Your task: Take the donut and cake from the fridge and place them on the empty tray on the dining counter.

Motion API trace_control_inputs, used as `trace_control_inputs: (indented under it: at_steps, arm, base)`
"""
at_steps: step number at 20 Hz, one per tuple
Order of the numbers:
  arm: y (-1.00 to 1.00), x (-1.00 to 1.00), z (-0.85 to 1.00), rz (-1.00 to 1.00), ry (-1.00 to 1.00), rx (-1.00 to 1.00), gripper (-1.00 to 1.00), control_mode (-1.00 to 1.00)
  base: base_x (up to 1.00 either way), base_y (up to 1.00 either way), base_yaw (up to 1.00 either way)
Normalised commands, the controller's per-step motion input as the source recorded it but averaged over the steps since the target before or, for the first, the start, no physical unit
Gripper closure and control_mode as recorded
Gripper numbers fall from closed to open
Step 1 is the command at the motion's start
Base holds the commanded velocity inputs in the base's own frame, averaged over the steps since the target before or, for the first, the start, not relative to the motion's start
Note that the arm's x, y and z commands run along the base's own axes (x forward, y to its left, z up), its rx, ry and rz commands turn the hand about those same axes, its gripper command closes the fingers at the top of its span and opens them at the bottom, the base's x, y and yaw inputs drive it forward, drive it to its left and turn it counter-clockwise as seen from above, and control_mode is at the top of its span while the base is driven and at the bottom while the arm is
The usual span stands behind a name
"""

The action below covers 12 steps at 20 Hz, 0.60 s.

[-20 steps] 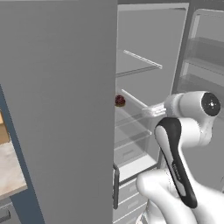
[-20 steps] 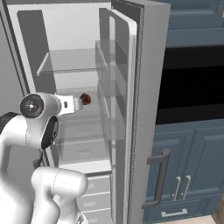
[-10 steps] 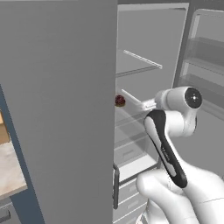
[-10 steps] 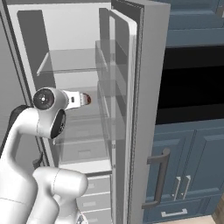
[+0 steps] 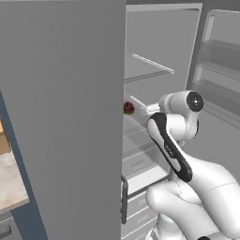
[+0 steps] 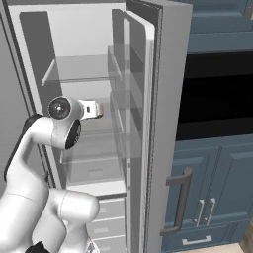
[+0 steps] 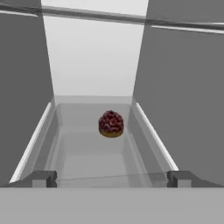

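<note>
So the arm was reaching into the fridge, which stood with its door swung open. In the hand view the pincer was spread wide, one dark fingertip far off to one side and the other far off to the opposite side, with nothing between them. Not gripping anything.

The cake sat straight ahead of the pincer, roughly centred between the two tips but farther in, on a clear glass shelf toward the back of the fridge. It was a dark reddish-brown bumpy little dome on a tan base, upright, not touching the pincer at all. Dark grey walls rose on either side of the pincer and the pale back wall was beyond the cake.

From the left base view, the cake peeked out just past the edge of the big grey door, a bit ahead of the hand. From the right base view the pincer pointed into the fridge at mid-shelf height, with another glass shelf above it.
</note>
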Motion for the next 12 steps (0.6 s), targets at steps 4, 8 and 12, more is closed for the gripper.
trace_control_inputs:
  at_steps: [4,8,12]
  arm:
    - [0.02,0.44,-0.10,0.00,0.02,0.00,-1.00,-1.00]
    - [0.03,0.51,-0.20,0.00,0.03,0.00,-1.00,-1.00]
    - [0.14,0.44,-0.24,0.00,0.00,0.00,-1.00,-1.00]
  base:
    - [0.00,0.00,0.00]
    - [0.00,0.00,0.00]
    - [0.00,0.00,0.00]
